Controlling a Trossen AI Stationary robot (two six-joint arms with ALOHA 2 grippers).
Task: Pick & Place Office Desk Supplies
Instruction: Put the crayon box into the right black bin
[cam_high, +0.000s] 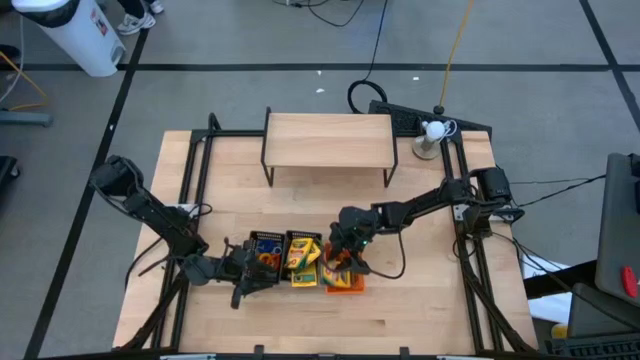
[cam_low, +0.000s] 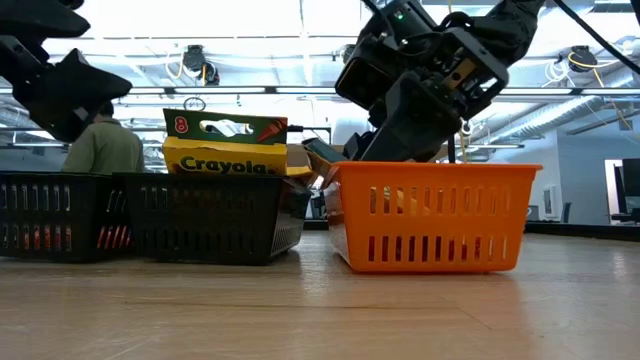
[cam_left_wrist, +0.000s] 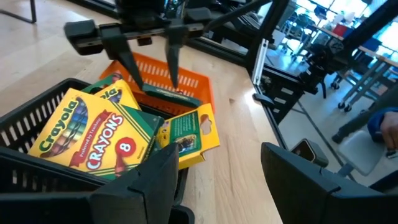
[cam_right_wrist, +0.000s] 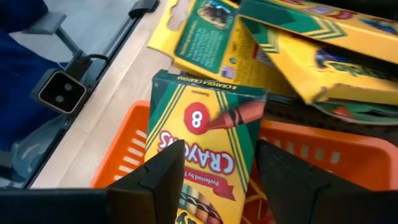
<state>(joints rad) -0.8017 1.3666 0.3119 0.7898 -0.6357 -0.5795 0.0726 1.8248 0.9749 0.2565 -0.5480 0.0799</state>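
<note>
1. We see three mesh trays in a row near the table's front edge: two black, one orange. The orange tray sits at the right end, touching the middle black tray.
2. The right gripper hangs over the orange tray with its jaws parted. In its wrist view a crayon box lies right ahead of the two fingers, face up, one end in the tray and the other toward the rim. We cannot tell whether the fingers touch it; nothing looks clamped.
3. The left gripper waits low by the left black tray, jaws apart and empty.
4. The middle tray holds more crayon boxes, stacked crooked, one with its flap open and hanging over the rim.
5. Handling, as we judge it: thin cardboard, light, stiff along its length, easily dented on the broad faces. The printed surface is likely a bit slick.
6. We would take it across the narrow width, near the middle, so it does not swing.
</note>
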